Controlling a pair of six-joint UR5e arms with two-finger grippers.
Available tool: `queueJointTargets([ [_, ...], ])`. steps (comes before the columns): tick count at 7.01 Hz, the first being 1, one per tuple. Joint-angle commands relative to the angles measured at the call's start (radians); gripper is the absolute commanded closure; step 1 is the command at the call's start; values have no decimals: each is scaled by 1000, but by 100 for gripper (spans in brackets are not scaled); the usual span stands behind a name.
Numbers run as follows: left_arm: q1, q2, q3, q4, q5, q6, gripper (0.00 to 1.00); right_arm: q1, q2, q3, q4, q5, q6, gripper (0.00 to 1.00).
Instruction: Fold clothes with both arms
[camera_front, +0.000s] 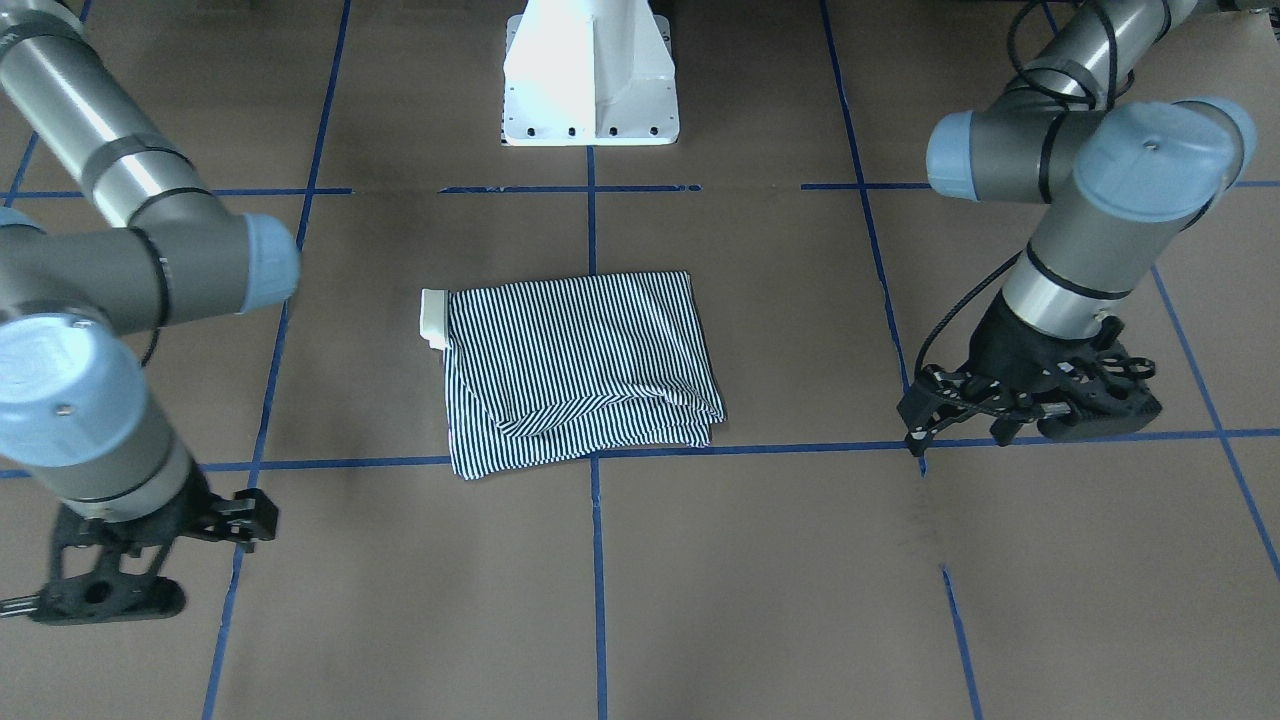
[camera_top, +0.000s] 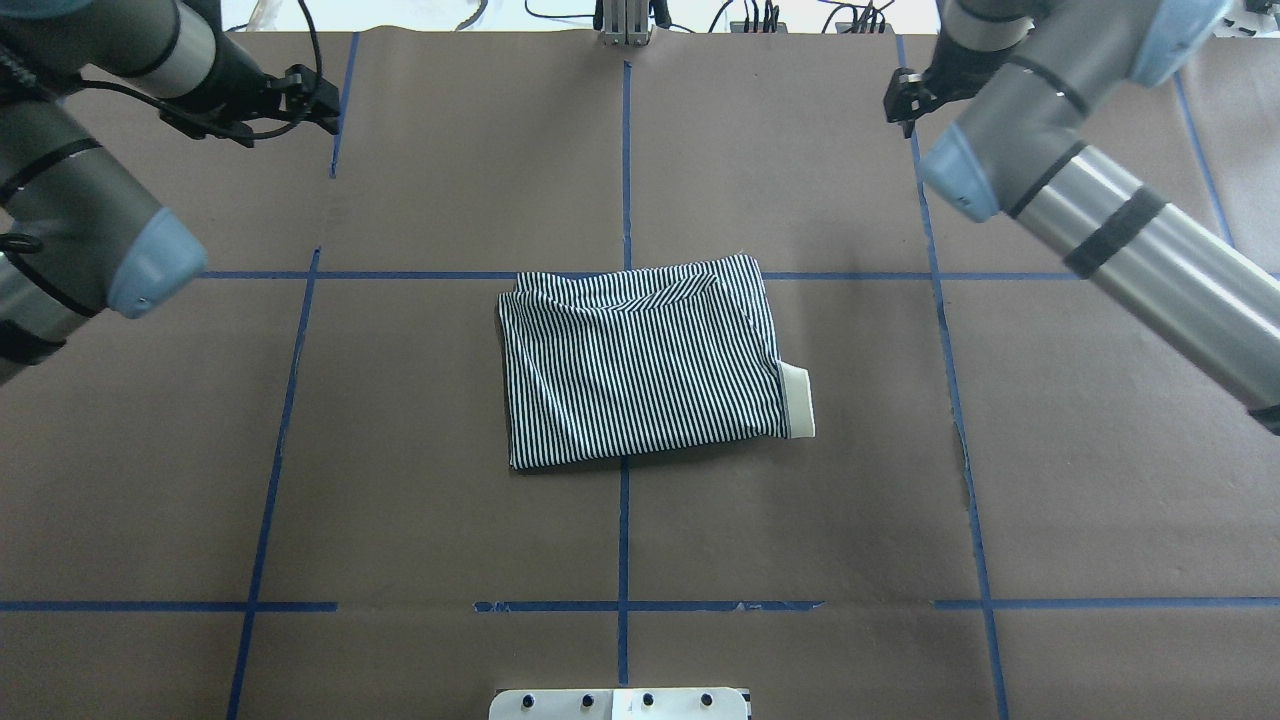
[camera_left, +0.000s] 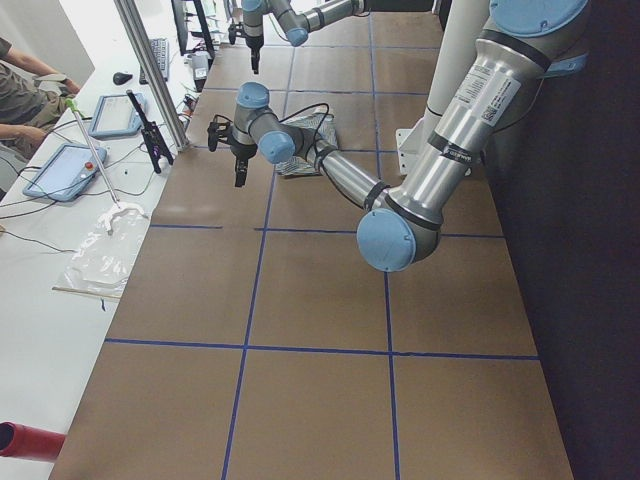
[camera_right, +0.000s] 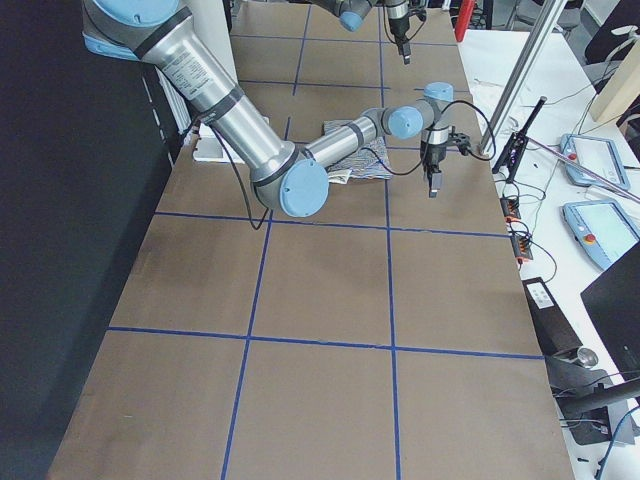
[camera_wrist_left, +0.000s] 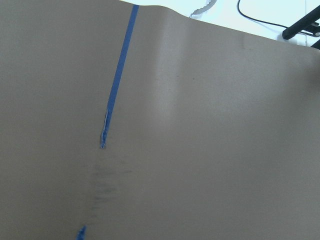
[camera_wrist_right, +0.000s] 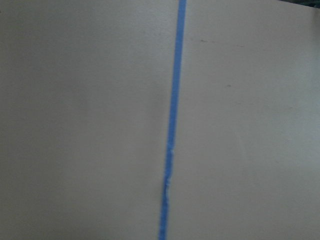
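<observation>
Prob. wrapping up: seeing shirt (camera_front: 580, 370) lying folded mid-frame, collar (camera_front: 435, 318) poking out left. Hovering well apart from it: L gripper (camera_front: 960, 425) at right, R gripper (camera_front: 90, 590) lower left, gripping nothing; open or clenched, can't tell. Next: maybe neatening rumpled lower edge, needing both closing in.

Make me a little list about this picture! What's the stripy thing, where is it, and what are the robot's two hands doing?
Thing: striped polo shirt, folded into a rectangle
Where: lying flat in the middle of the table
Collar: cream collar pokes out on the robot's right side
Left gripper: off to the side, not touching the shirt
Right gripper: off to the other side, not touching the shirt
Open or shut: too hard to tell for both
</observation>
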Motion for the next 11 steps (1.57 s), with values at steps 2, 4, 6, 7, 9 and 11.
queueJointTargets([
  [2, -270, 252, -63, 6, -152, 658, 0, 351, -306, 85, -8, 322, -509, 0],
  [4, -398, 351, -63, 98, -154, 1008, 0, 509, -488, 83, -8, 329, -782, 0],
  [6, -462, 435, -86, 95, -193, 1131, 0, 550, -594, 118, -8, 338, -774, 0],
  [7, -461, 434, -85, 89, -174, 1131, 0, 551, -680, 191, 10, 331, -788, 0],
  [9, -456, 483, -21, 77, -164, 1139, 0, 551, -711, 244, 33, 343, -770, 0],
  [11, -459, 527, -34, 182, -178, 1142, 0, 550, -713, 235, 33, 355, -764, 0],
])
